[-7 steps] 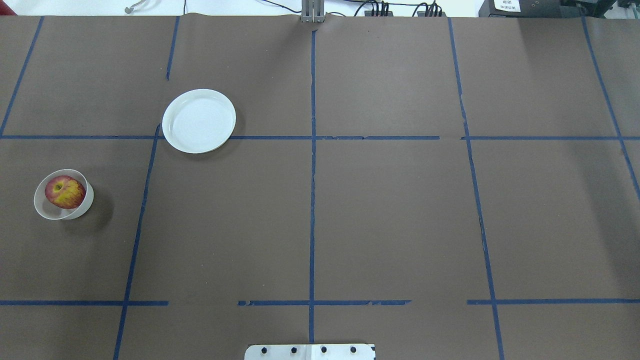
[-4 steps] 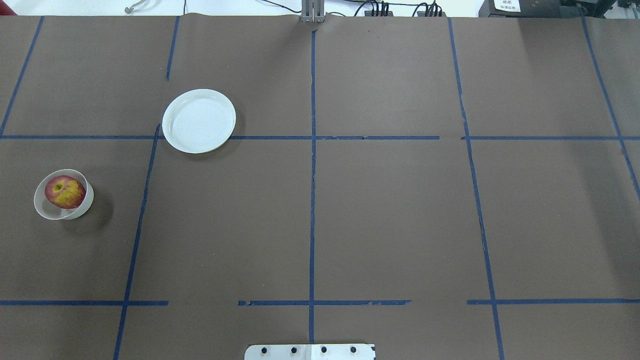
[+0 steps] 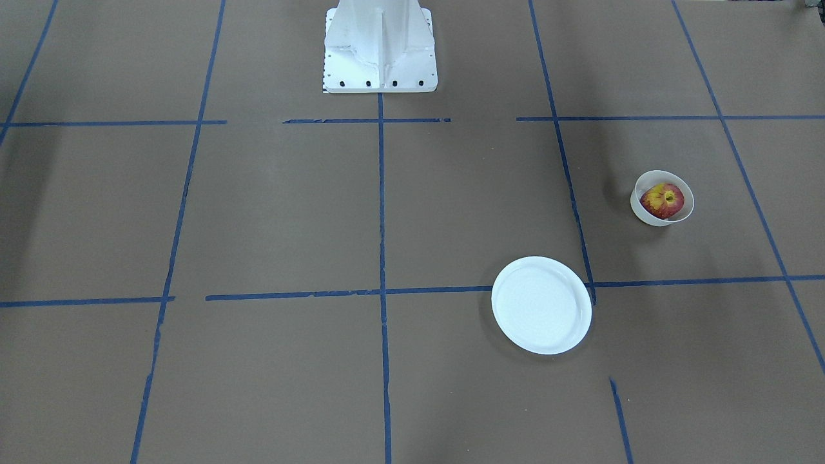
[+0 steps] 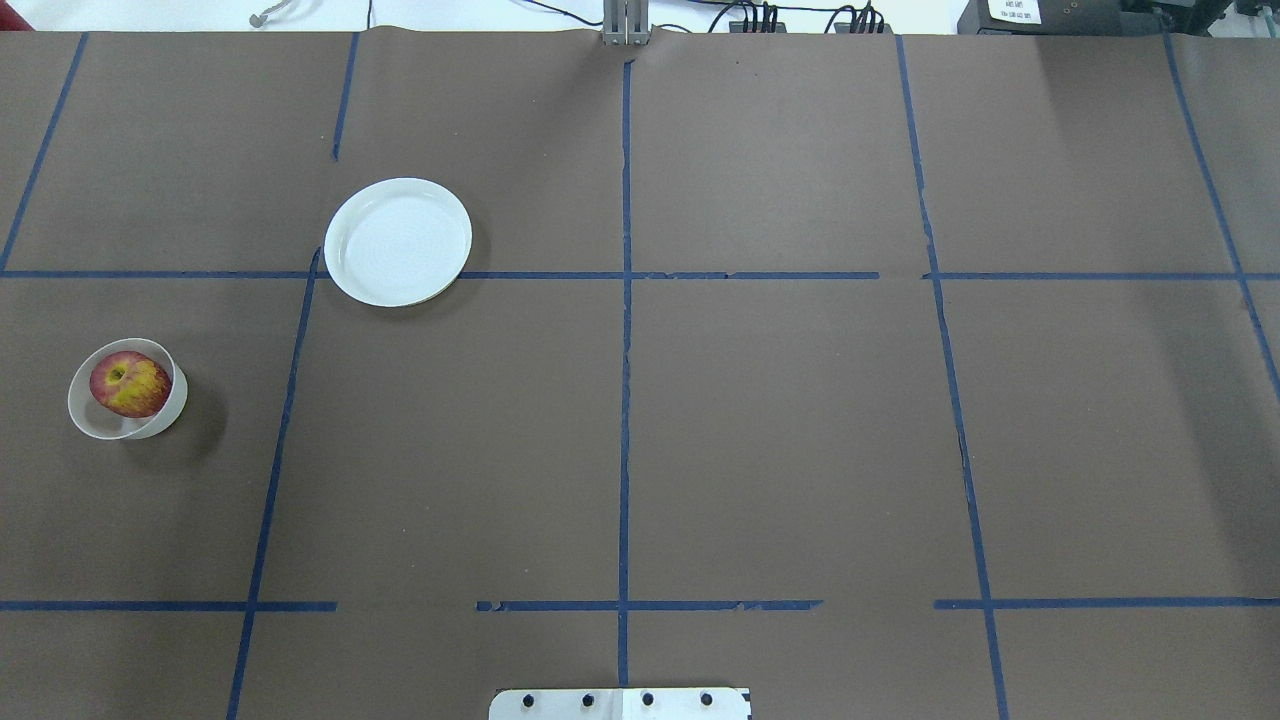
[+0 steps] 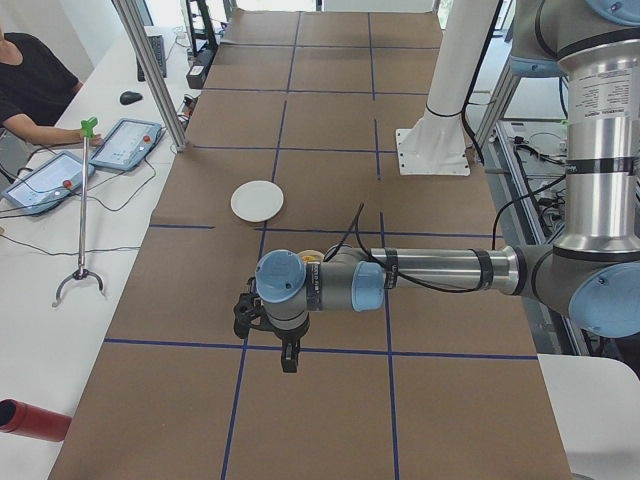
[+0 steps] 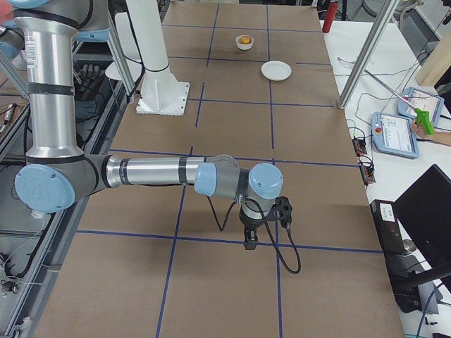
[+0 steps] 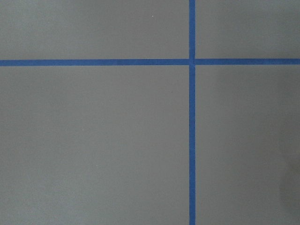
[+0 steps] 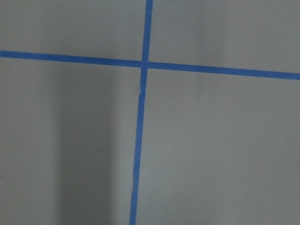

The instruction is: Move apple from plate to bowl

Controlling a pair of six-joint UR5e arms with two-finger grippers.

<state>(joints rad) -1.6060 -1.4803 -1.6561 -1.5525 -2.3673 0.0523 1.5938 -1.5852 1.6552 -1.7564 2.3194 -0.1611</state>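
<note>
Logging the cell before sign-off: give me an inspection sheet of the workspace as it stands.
Surface: brown paper with a blue tape grid.
Job's things: apple sits in the bowl; plate holds nothing.
Clutter: nothing seen.
Grippers: left gripper and right gripper hang above bare paper; open or shut cannot be told.
Cables: a black cable loops from each wrist.
Surroundings: operator and teach pendants on the side bench.

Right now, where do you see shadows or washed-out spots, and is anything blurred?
Overhead view: the bowl throws a soft shadow to its right; the plate is very bright, its surface detail faint. Right wrist view: a broad dim band darkens the brown paper at left. No view looks blurred.
</note>
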